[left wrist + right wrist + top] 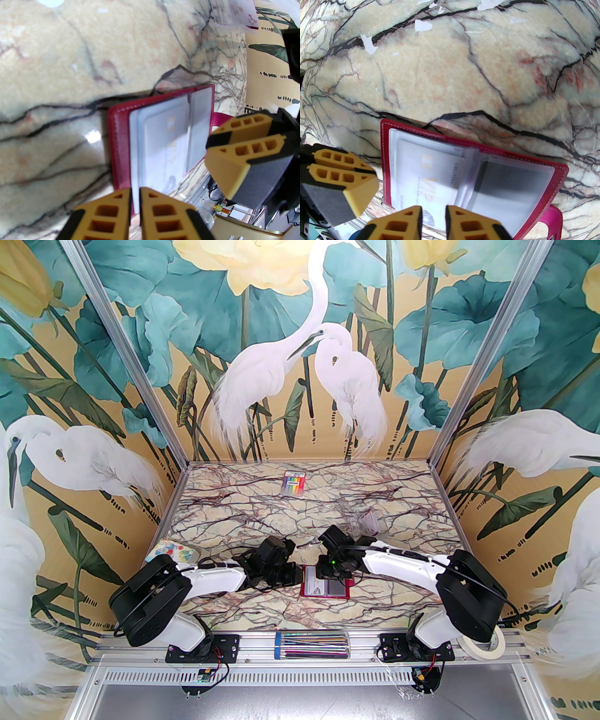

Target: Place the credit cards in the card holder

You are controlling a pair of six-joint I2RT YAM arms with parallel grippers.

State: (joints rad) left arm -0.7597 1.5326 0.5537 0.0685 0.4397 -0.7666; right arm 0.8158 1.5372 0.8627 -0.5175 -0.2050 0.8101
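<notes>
**Odds and ends around the marble table**

On the veined marble table, a rainbow-striped pack lies at upper centre near the heron mural wall. A clear plastic box sits right of centre and a colourful patterned square at the left edge. Below, a clear tube of coloured sticks rests on the rail, with a tape roll at lower right.

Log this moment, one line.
wallet open | VIP card in it | left end effector at wallet edge | right end effector over card
</notes>
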